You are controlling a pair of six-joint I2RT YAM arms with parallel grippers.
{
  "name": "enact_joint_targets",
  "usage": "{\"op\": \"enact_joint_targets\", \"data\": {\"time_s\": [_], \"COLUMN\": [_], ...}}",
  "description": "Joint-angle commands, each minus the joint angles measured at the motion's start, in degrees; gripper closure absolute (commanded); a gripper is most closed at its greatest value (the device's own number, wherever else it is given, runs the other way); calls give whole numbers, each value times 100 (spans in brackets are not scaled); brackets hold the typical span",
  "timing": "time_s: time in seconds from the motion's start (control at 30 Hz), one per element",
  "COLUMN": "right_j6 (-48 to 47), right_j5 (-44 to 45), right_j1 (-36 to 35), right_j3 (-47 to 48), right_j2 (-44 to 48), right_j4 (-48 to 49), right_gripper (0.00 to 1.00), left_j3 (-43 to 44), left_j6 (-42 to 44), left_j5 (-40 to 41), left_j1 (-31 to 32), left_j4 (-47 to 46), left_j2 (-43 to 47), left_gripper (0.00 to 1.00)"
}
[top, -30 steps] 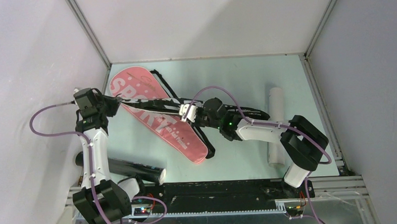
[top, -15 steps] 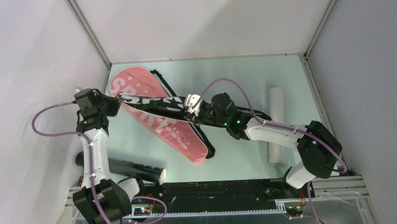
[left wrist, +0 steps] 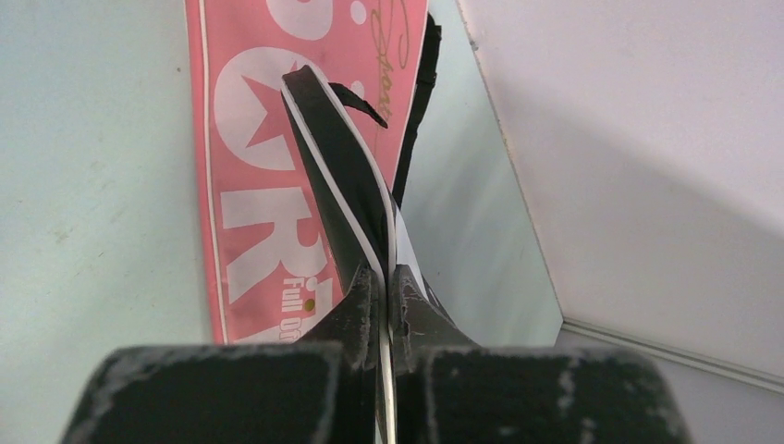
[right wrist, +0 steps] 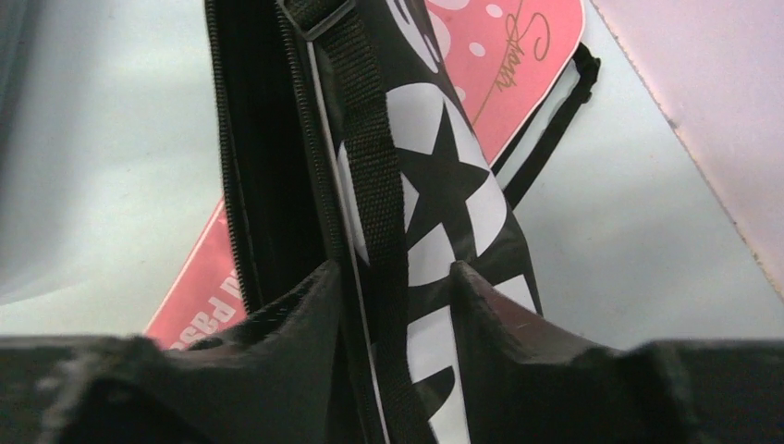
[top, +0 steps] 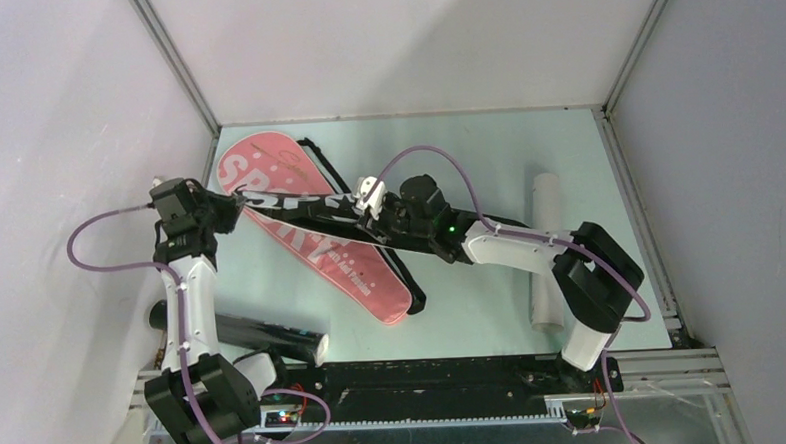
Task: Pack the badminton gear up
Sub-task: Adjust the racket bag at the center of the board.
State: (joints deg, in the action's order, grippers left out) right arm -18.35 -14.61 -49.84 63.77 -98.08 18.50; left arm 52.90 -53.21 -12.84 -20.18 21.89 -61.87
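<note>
A pink "SPORT" cover [top: 320, 253] lies slantwise on the table, also in the left wrist view [left wrist: 250, 139] and the right wrist view [right wrist: 499, 55]. A black cover [top: 298, 204] with white lettering hangs above it, stretched between both grippers. My left gripper [top: 230, 201] is shut on the black cover's thin white-piped edge [left wrist: 337, 157], its jaws [left wrist: 384, 277] pinched tight. My right gripper [top: 365, 197] is open [right wrist: 393, 277]; the black cover [right wrist: 434, 194] and its woven strap [right wrist: 370, 139] pass between the fingers, with a gap on the right. No racket or shuttlecock shows.
A white tube [top: 547, 245] lies at the right of the table. A black tube [top: 264, 335] lies at the near left by the left arm's base. Walls close in on the left, back and right; a black rail runs along the near edge.
My right gripper has opened and shifted back and left along the black cover. My left gripper has closed fully on the cover's edge, staying in place.
</note>
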Motion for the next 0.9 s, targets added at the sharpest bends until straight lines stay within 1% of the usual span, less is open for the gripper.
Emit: {"op": "enact_joint_targets", "data": {"time_s": [0.0,0.07,0.13,0.17,0.23,0.27,0.33,0.43,0.5,0.53,0.57,0.6,0.63,0.67,0.73,0.77,0.8,0.83,0.87], "right_j6": [142,143,156,169,185,188,181,198,226,244,266,302,330,408,555,628,839,955,1261], "right_j5": [386,510,464,431,171,126,85,162,148,115,-3,-71,-220,-338,-880,-1295,-1503,-1936,-2149], "right_j1": [-54,-53,-53,-52,-32,-25,-23,-21,-4,8,31,43,62,80,109,107,85,26,-8], "right_j3": [362,364,369,367,399,454,542,573,575,580,600,676,722,799,826,828,830,830,830], "right_j2": [-222,-295,-351,-389,-455,-483,-574,-659,-673,-666,-600,-537,-354,-131,261,350,483,523,546], "right_j4": [289,402,464,471,433,351,212,174,175,160,10,-125,-474,-652,-1092,-1338,-1444,-1608,-1668], "right_gripper": [56,75,79,78,70,64,60,61,69,81,86,96,99,100,100,100,100,100,100], "left_j3": [24,-14,-46,-49,-44,-44,-45,-46,-46,-53,-53,-52,-57,-64,-88,-101,-148,-170,-211], "left_j6": [-54,-62,-66,-66,-58,-58,-64,-91,-93,-88,-81,-74,-60,-54,-54,-77,-102,-157,-191], "left_j5": [-258,-273,-298,-316,-323,-319,-308,-324,-309,-299,-265,-242,-189,-169,-135,-133,-140,-149,-160], "left_j1": [-3,-3,-1,-2,-3,-3,-3,-3,-3,-3,-3,-3,-3,-3,-3,-3,-3,-3,-3], "left_j4": [-349,-370,-398,-399,-399,-402,-419,-443,-450,-445,-448,-444,-445,-443,-462,-477,-550,-592,-651], "left_j2": [160,171,160,159,150,155,149,134,127,119,121,117,111,108,89,81,84,86,87], "left_gripper": [100,100,100,100,100,100,100,100,100,100,100,100,100,100,100,100,100,100,100]}}
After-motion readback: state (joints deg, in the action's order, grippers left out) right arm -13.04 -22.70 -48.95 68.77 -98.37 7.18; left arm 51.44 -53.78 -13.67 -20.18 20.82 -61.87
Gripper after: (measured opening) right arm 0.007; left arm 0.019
